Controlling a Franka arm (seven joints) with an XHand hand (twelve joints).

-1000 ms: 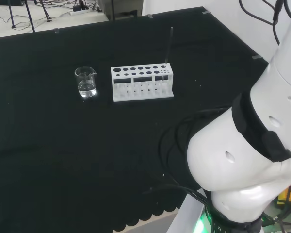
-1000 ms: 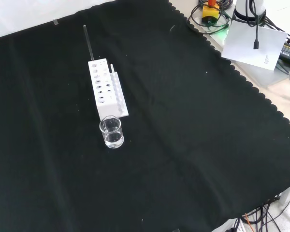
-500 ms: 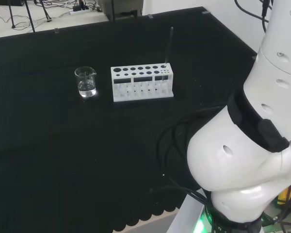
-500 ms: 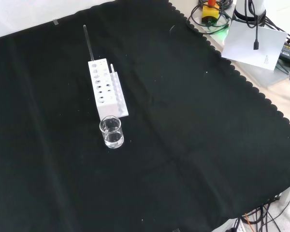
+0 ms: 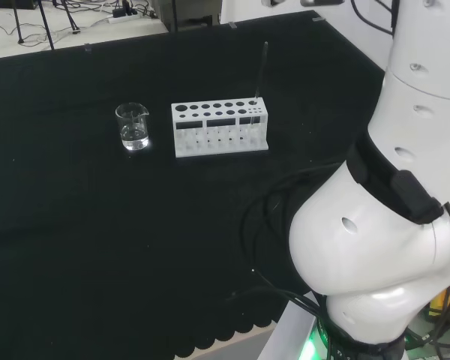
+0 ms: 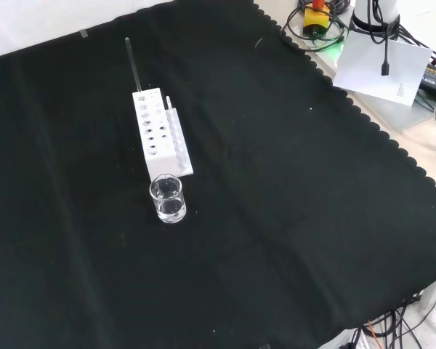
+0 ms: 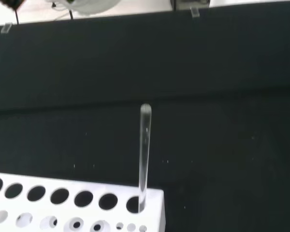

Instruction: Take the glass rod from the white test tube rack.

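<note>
Glass rod (image 7: 144, 154) is a thin clear stick with a rounded tip, and in the wrist view it stands near the middle of the frame, upright in the end hole of the white test tube rack (image 7: 77, 205). In the head view, the rod (image 5: 261, 71) rises from the right end of the rack (image 5: 220, 127), a little above the centre of the frame, and leans slightly to the right. In the front view, it (image 6: 132, 64) stands at the far end of the rack (image 6: 160, 132) in the upper left of the frame. Against the black cloth (image 6: 276, 218) in the wrist view the rod reads as a light grey line, easy to make out. The rack's lower part is cut off by the edge of the wrist view. A small glass beaker (image 5: 133, 126) holding some clear liquid stands just left of the rack in the head view, apart from it. Whether the hand's fingers are released or clenched cannot be told. The arm's white links (image 5: 382, 225) cover the right of the head view.
</note>
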